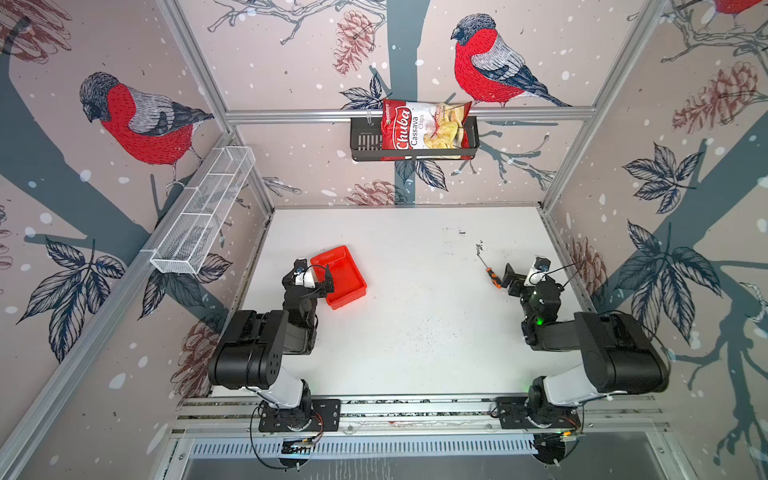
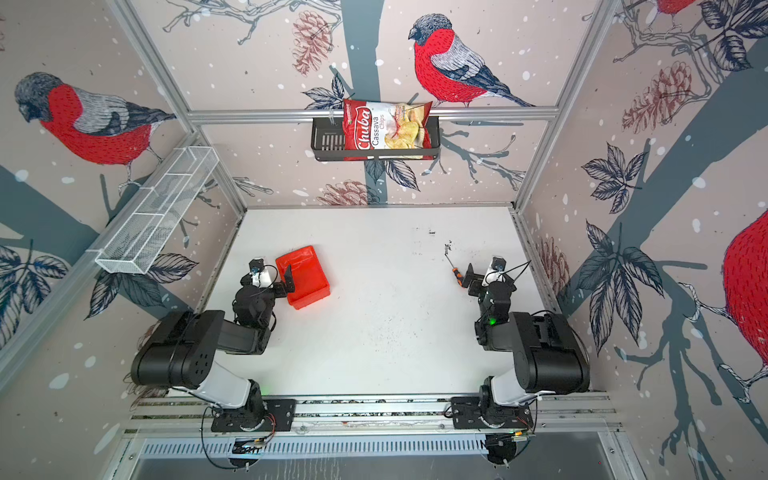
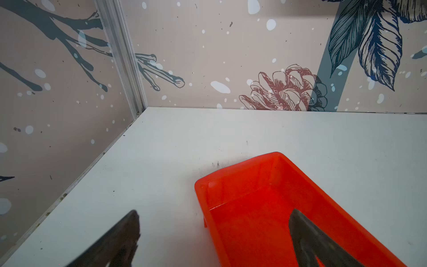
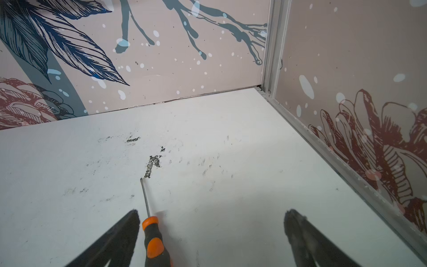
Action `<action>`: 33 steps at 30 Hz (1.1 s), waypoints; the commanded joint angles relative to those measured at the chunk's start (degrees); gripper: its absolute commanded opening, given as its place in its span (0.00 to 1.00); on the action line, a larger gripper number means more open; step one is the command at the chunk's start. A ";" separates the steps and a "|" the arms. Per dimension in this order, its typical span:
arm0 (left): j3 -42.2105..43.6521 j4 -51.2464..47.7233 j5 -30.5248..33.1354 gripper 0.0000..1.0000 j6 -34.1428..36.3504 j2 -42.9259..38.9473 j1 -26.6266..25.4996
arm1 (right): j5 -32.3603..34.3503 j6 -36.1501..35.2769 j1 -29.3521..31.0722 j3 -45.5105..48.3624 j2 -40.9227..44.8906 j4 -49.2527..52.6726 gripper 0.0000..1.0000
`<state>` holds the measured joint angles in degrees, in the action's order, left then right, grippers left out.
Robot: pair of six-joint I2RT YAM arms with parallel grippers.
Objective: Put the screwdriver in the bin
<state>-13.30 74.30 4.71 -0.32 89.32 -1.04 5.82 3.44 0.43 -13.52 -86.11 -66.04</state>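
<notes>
White tabletop (image 1: 415,316): screwdriver (image 1: 489,272) flat, axis diagonal, tip toward back wall (image 1: 316,174).

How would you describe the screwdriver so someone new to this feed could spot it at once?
Look at the right side of the white table. Lying flat by the open right pincer is the screwdriver. It is the only slim tool there: orange-and-black handle, thin silver shaft, well apart from the red bin on the left.
</notes>
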 commanded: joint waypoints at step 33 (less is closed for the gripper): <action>1.74 0.67 0.79 0.99 0.74 -3.83 -0.57 | -1.40 -0.22 0.16 -0.30 1.20 -1.07 1.00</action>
<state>-11.99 74.26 4.73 -0.01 87.26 -1.34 5.58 3.40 0.38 -13.47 -85.73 -66.06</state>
